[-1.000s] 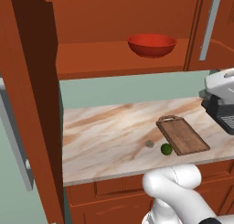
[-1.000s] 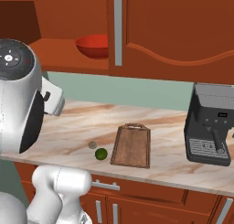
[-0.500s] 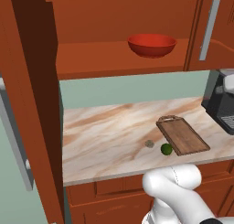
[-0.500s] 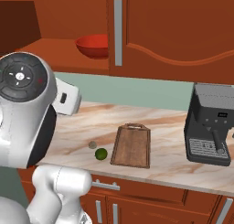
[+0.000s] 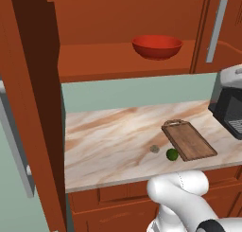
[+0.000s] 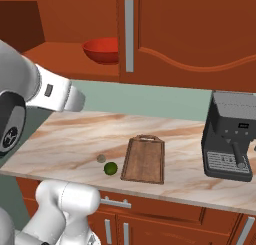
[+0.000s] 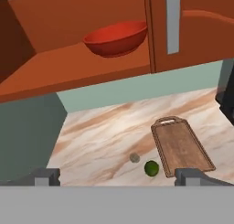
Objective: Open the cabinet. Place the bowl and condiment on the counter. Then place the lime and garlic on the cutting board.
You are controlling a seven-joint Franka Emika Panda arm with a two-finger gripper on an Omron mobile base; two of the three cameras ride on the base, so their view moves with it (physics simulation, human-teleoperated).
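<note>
Cabinet (image 5: 33, 108) door swung open; gripper (image 7: 118, 176) spread wide, holding nothing, facing the open shelf and counter (image 5: 113, 141).

Hand view: the two fingertips (image 7: 45, 176) stand far apart at the bottom edge, nothing between them. Ahead and above the tips, the bowl (image 7: 116, 38) sits on the cabinet shelf, next to the closed door's grey handle (image 7: 173, 19). Below, nearer the tips: the lime (image 7: 151, 168) lies on the counter just beside the cutting board (image 7: 182, 146), close to the right tip. The garlic (image 7: 134, 157) is just left of the lime, a little farther out, apart from it. Coffee machine (image 6: 230, 139) stands on the counter well beyond the board's right side. Condiment: cannot tell where.
</note>
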